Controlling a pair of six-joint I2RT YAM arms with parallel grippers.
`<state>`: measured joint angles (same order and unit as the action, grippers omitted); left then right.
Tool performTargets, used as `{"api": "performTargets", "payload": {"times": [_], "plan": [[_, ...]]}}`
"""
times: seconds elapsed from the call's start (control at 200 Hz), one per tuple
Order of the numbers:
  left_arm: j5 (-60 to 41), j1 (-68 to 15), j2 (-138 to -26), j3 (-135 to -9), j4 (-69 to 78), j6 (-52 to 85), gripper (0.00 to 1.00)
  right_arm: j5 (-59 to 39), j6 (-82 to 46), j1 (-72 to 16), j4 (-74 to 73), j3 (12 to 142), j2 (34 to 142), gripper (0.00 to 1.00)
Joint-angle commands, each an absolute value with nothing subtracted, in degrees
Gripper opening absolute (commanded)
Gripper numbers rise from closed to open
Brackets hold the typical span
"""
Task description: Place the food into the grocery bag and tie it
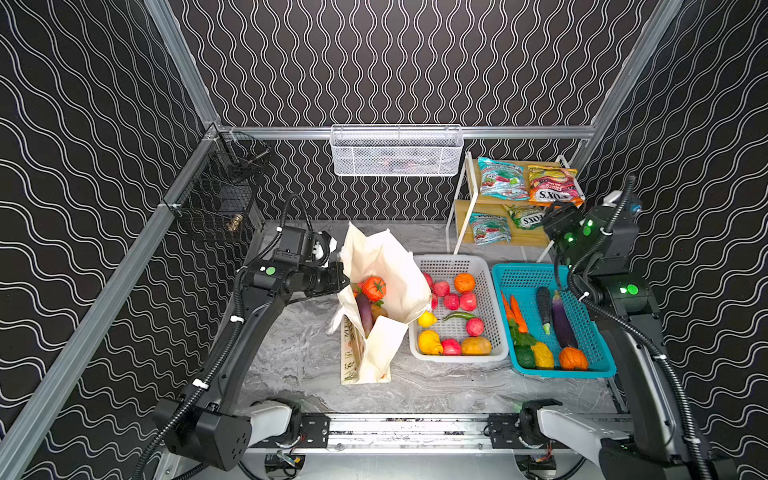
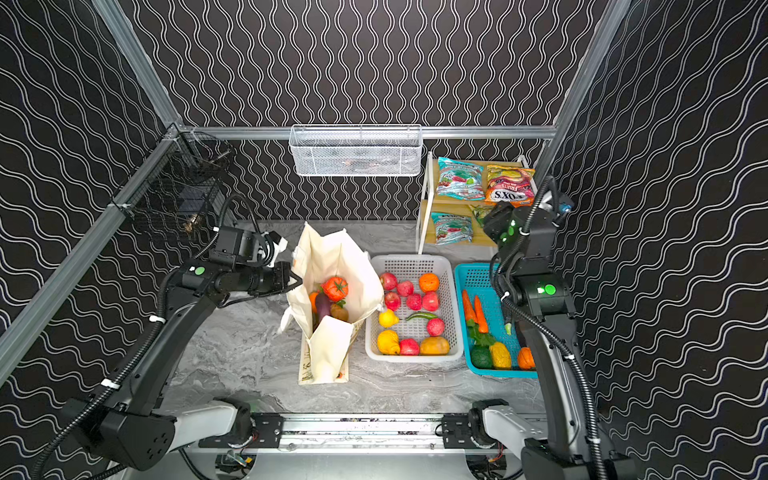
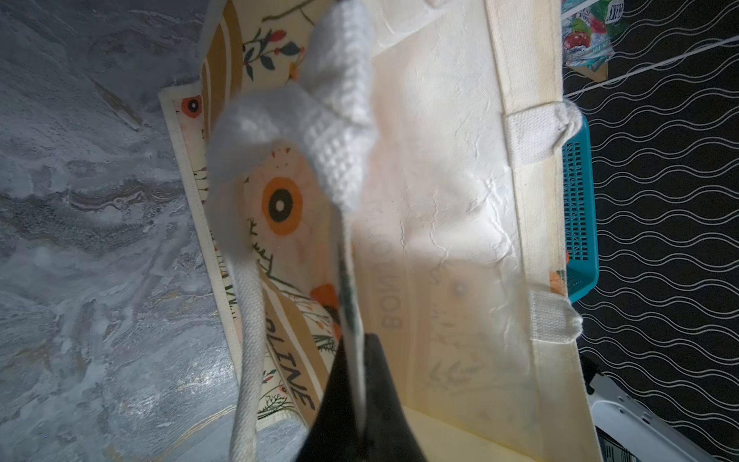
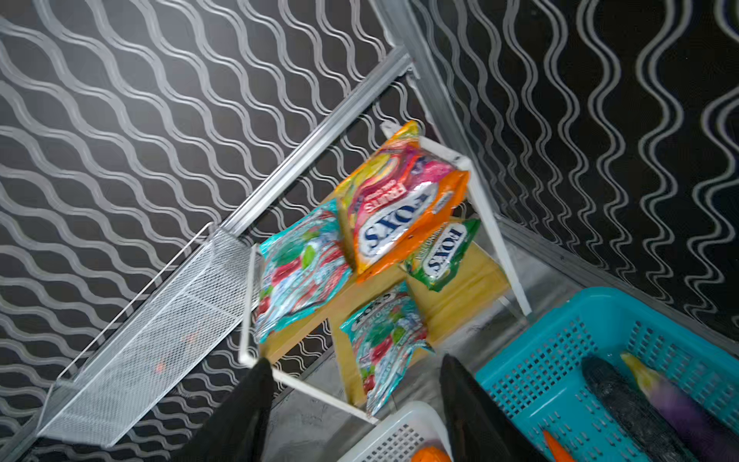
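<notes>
Currently left pincer (image 3: 356,348) clenches the grocery bag (image 1: 386,257) rim, mid-frame on worktop (image 1: 436,386); soft canvas, sags. Right pincer (image 4: 355,358) released, empty. Orange FOX'S packet (image 1: 552,185) on shelf (image 1: 534,240), upper right: likely light, slippery; pinch a sealed edge.

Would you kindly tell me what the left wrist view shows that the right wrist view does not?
Only the left wrist view: the grocery bag, its floral print and white strap, its rim pinched in the shut left hand. Only the right wrist view: the orange candy packet, the white mesh basket, a purple eggplant, and the open, empty right hand. Both: the teal basket, a teal candy packet and the wavy wall.
</notes>
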<state>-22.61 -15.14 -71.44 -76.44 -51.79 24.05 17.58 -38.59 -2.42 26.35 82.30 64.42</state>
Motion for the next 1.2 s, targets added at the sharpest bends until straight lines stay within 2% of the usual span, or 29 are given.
{"api": "performTargets", "payload": {"times": [0.0,0.16,0.401,0.561,0.791,0.881,1.197], "plan": [[-23.03,-15.29,-71.06,-75.64,-51.43,24.18,0.00,2.96,-45.05,3.75,24.85,80.72,66.19,0.64],[-23.38,-15.24,-70.67,-75.15,-51.17,24.19,0.00,-9.01,-49.78,7.65,20.89,73.86,68.25,0.53],[-23.73,-15.29,-70.53,-75.59,-51.15,23.82,0.00,-13.28,-53.87,7.65,10.59,59.42,66.29,0.51],[-23.88,-15.24,-70.69,-74.78,-50.87,23.77,0.00,-16.71,-57.35,7.65,1.14,52.76,69.22,0.49],[-23.59,-15.27,-70.74,-75.11,-51.15,23.55,0.00,-23.85,-61.92,7.50,-9.70,52.78,78.37,0.41],[-23.71,-15.22,-70.79,-75.58,-51.42,23.42,0.00,-24.08,-63.51,7.16,-13.47,52.62,80.24,0.35],[-23.47,-15.23,-70.75,-75.85,-51.42,23.58,0.00,-22.31,-66.26,5.47,-19.67,55.26,85.81,0.29]]}}
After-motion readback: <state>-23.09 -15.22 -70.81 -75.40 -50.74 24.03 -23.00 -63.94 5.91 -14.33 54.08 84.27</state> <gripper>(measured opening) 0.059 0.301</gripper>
